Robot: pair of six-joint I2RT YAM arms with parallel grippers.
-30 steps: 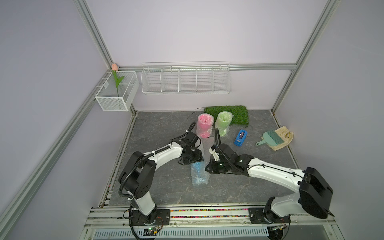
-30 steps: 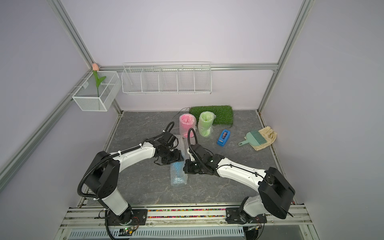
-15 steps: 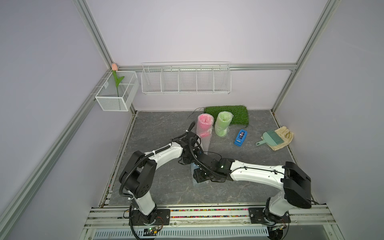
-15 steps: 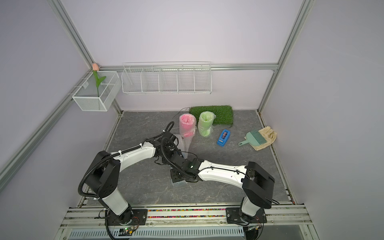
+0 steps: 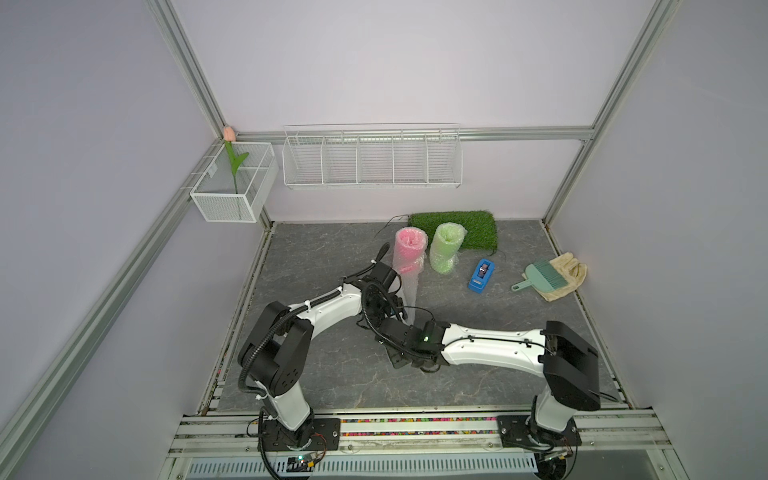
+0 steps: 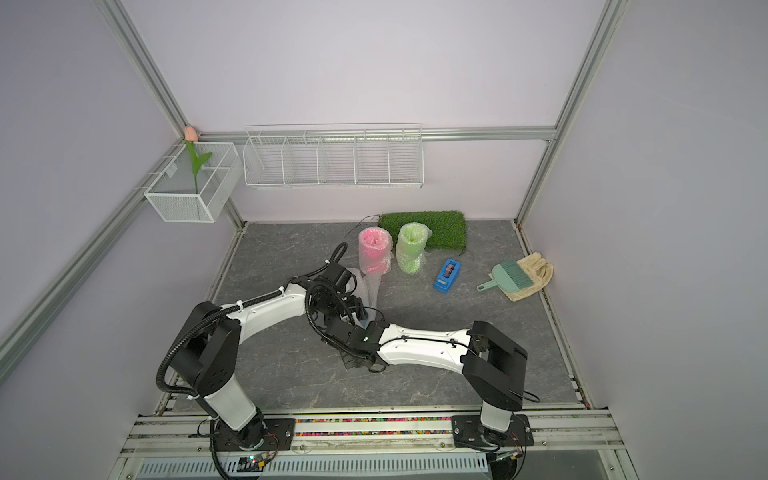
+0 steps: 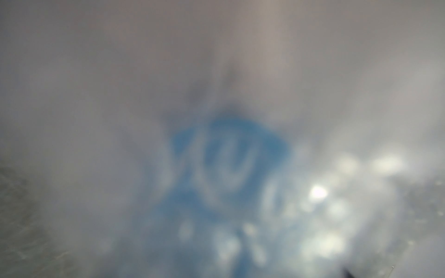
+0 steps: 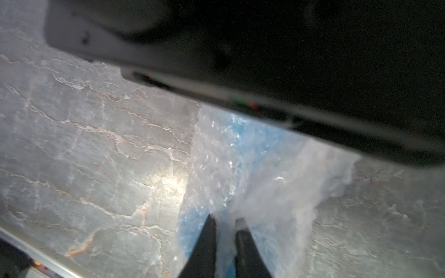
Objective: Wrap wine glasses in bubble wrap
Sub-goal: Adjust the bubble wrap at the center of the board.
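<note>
**Right arm [image 5: 490, 347] now lies across the blue goblet [image 8: 252, 139]**

Since a second ago that arm has swung from the right side to mid-floor, covering the bundle that had lain in plain sight.

In both top views the pink goblet [image 5: 410, 245] and green goblet [image 5: 446, 245] stand upright in their wrap, mouths up, side by side just before the grass mat [image 5: 455, 228]. A loose tail of bubble wrap [image 5: 409, 297] rises beside the left gripper [image 5: 392, 305], whose jaws are parted. Bare floor [image 5: 332, 249] runs forward to the front rail [image 5: 415, 419].

Left wrist view: blurred film fills the picture, with a blue smear behind it.

Right wrist view: the right gripper [image 8: 225, 223] has its fingers [image 8: 206, 240] nearly together, pinching a fold of wrap. The bundle lies on the floor, long axis running from the fingertips away under the dark arm housing — foot and rim cannot be told apart. Marbled floor lies bare beside it, out to the rail edge.
</note>
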